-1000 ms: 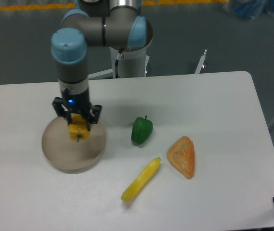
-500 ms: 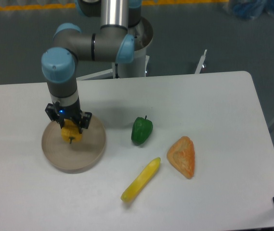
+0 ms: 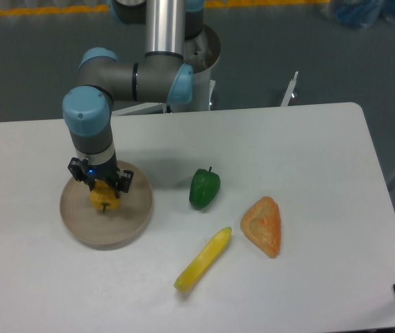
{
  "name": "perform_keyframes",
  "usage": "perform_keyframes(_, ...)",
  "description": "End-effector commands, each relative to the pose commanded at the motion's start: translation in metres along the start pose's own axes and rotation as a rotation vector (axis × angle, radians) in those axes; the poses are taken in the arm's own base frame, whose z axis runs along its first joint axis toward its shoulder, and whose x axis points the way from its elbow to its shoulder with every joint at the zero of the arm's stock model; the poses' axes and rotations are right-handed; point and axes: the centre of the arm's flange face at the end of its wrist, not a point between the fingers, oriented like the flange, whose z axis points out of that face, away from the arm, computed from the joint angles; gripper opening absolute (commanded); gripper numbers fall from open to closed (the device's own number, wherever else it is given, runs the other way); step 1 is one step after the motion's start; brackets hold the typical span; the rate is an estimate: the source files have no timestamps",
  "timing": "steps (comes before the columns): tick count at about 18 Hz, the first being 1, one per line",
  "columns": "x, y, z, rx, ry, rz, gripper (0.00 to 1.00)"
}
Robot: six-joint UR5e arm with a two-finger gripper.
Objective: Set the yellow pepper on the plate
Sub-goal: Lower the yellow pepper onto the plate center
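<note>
Your gripper (image 3: 102,190) points straight down over the plate (image 3: 79,223), fingers clenched on the pepper (image 3: 104,198). The pepper sits low between the fingers, inside the plate's rim, toward the back half of the dish; its short dark stem points down and forward. Whether its underside touches the plate floor, you cannot tell from this angle. A small blue light shows on the gripper body just above the fingers.

Follow the arm (image 3: 135,76) up: a grey forearm with light blue joint caps rises from the wrist, bends at an elbow, and runs right to a vertical silver column on a base at the table's back edge.

Surface: a white table (image 3: 308,152) with rounded corners, matte, evenly lit, a soft shadow behind the plate. The plate is round, tan, low-rimmed, on the left part of the table; the pepper is all it holds.

To the plate's right, well apart from it, a green pepper (image 3: 204,188) stands with stem up. In front of that lies a long yellow piece (image 3: 203,259), angled. Just right of it, an orange wedge (image 3: 262,226) lies flat.

Room: dark grey floor (image 3: 37,55) behind the table, a yellow stripe (image 3: 37,10) along its far edge, something blue (image 3: 374,12) at the top right corner.
</note>
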Motion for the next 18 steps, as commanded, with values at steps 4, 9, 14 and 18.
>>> perform_keyframes(4, 0.0, 0.001, -0.001, 0.0, -0.005, 0.105, 0.38)
perform_keyframes(9, 0.002, -0.002, 0.009, -0.012, -0.001, 0.114, 0.38)
perform_keyframes(14, 0.001, -0.003, 0.007, 0.0, -0.003, 0.112, 0.39)
perform_keyframes(18, 0.001, -0.006, 0.005, 0.006, -0.005, 0.113, 0.61)
